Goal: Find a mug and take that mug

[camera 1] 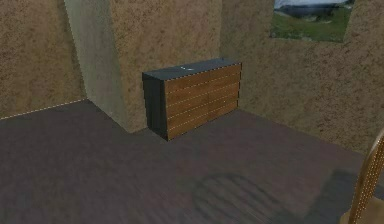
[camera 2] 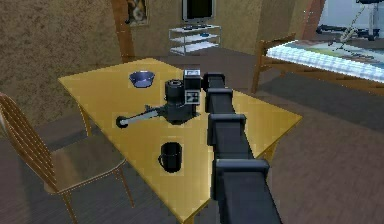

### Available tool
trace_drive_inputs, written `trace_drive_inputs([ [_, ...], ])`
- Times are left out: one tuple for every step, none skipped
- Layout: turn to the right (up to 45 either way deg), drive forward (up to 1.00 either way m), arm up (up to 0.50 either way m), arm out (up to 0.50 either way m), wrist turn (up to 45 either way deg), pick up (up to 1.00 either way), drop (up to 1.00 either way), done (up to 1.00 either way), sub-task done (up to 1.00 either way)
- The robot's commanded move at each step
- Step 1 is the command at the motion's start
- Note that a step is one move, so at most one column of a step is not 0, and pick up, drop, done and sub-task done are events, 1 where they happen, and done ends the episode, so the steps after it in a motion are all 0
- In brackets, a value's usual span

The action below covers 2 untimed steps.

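Observation:
A dark mug [camera 2: 171, 157] stands upright on the yellow table [camera 2: 110, 95], near the table's front edge and just left of the arm in the arm side view. The arm reaches out over the tabletop as a dark bar. At its far end sit the white marker squares, and left of them is the gripper [camera 2: 127, 122]. Its thin fingers point toward the view's left over bare tabletop, so it holds nothing. The mug lies nearer the view's bottom than the gripper and apart from it.
A blue bowl [camera 2: 141, 77] sits farther out on the table. A wooden chair [camera 2: 45, 150] stands at the table's left, a bed [camera 2: 325, 55] at the right, and a TV stand [camera 2: 195, 38] at the back. The forward view shows a wooden dresser [camera 1: 195, 98] and open dark floor.

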Motion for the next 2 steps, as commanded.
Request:
trace_drive_inputs([
  [0.0,0.0,0.0,0.0,27.0,0.0,0.0,0.0,0.0],
  [0.0,0.0,-0.3,0.0,0.0,0.0,0.0,0.0,0.0],
])
